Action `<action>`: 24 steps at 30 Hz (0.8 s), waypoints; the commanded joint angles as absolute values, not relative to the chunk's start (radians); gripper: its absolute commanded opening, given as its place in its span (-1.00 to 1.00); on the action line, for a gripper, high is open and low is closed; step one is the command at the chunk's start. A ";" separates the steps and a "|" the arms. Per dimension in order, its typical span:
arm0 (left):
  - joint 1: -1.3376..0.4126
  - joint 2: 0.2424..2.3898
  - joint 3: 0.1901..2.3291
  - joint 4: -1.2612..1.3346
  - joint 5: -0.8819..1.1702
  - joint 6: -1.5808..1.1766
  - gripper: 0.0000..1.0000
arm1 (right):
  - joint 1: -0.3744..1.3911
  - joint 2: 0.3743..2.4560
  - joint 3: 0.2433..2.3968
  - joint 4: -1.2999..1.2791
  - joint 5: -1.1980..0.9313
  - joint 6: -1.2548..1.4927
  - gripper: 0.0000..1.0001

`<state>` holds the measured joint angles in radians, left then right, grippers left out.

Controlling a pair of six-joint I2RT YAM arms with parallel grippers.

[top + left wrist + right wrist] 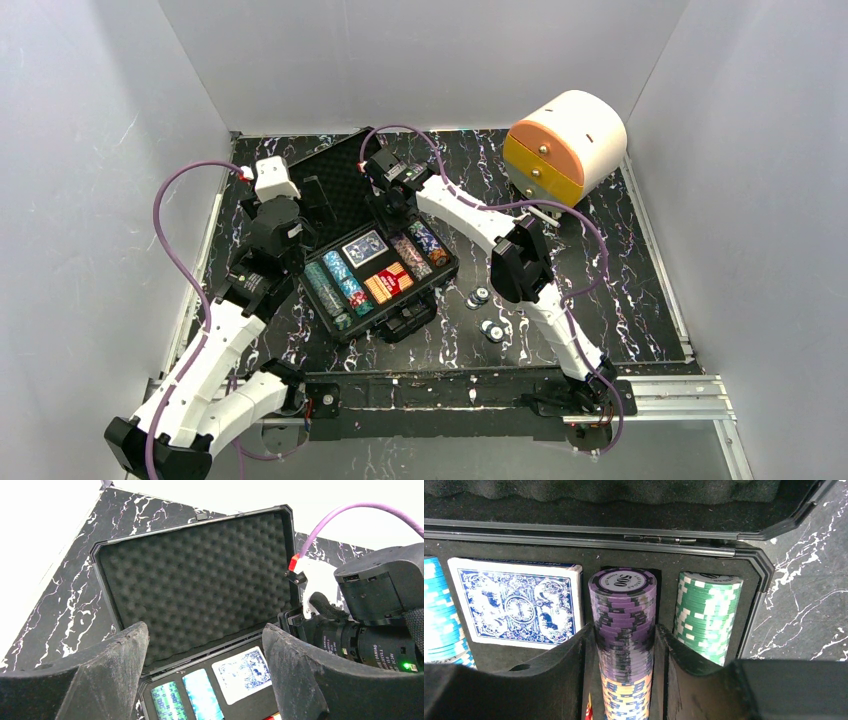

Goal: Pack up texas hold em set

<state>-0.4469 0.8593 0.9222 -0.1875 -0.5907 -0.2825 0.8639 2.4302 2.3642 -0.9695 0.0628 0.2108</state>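
Seating of the purple chip row (pixel 624 587) looks like the step in hand. The right gripper (pixel 625 635) is closed on that row, one finger against each side. The row lies in its foam slot near the far right corner of the case (pixel 395 318), between the card deck (pixel 519 605) and the green chip row (pixel 706 612). The case sits open in the middle of the table (pixel 620 290), its lid (pixel 195 575) laid back toward the far left corner.

To do this well, I would press straight down so the chips stay in line and none tips up. Then part the fingers only a little: the deck and green row sit just beside, and a wide release could nudge them. Lift out vertically afterwards.

The left gripper (pixel 204 632) hangs wide open and empty by the left side of the case, facing the lid foam. It should leave the lid alone until the small round buttons (pixel 481 297), lying on the table just off the case's right side, are packed.
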 commanded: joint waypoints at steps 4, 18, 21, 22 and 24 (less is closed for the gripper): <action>-0.437 0.850 0.912 -0.189 -0.606 -0.299 0.64 | 0.867 2.358 2.367 -1.038 0.014 0.221 -0.77; -0.433 0.857 0.913 -0.193 -0.595 -0.302 0.65 | 0.862 2.403 2.305 -1.139 0.026 0.205 -0.64; -0.431 0.861 0.914 -0.194 -0.592 -0.305 0.65 | 0.861 2.415 2.293 -1.132 0.042 0.210 -0.50; -0.431 0.862 0.914 -0.196 -0.590 -0.305 0.65 | 0.862 2.423 2.303 -1.130 0.043 0.211 -0.45; -0.430 0.863 0.913 -0.198 -0.591 -0.305 0.65 | 0.862 2.436 2.327 -1.123 0.048 0.212 -0.27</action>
